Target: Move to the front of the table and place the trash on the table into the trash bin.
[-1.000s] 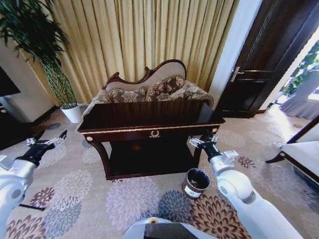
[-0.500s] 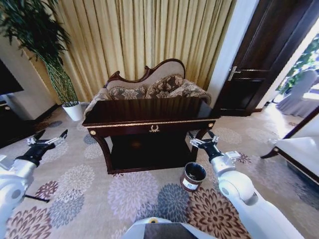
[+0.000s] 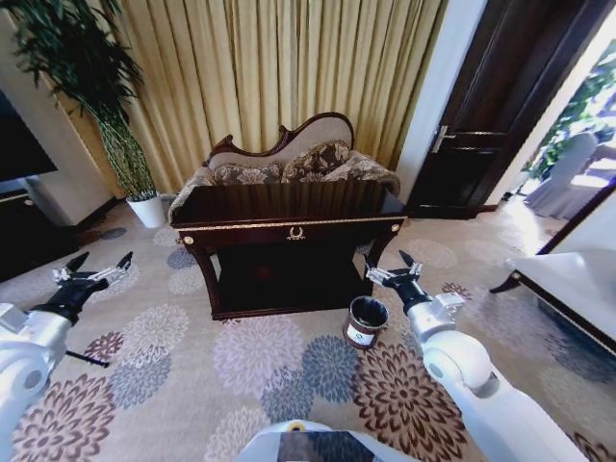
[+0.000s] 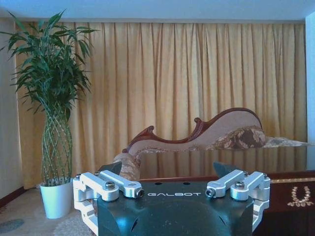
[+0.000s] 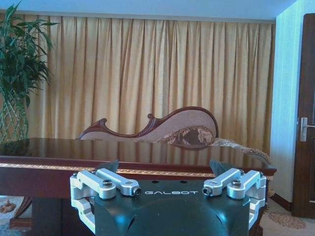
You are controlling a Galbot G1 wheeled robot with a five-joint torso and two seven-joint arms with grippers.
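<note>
**Both grippers spread wide and empty before the console table**

The left gripper (image 3: pixel 94 269) is held out over the floral carpet (image 3: pixel 260 366) on the robot's left, its two dark fingers splayed wide apart with nothing between them and nothing touching them. The right gripper (image 3: pixel 395 270) hangs just beside the table's right front leg, fingers equally wide and empty. In both wrist views the silver finger mounts sit far apart, and the word "GALBOT" is printed in pale letters on the dark body of each gripper.

The dark, glossy wooden console table with gold edge trim (image 3: pixel 289 204) stands ahead, a gold wreath emblem (image 3: pixel 295 232) on its front drawer. Its top mirrors the gold curtains (image 3: pixel 260 67); no bottle or scraps can be made out on it. The small round dark brown trash bin (image 3: pixel 365 320) stands upright on the carpet near the table's right front leg, just below the right gripper; its white label bears marks too small to read.
</note>
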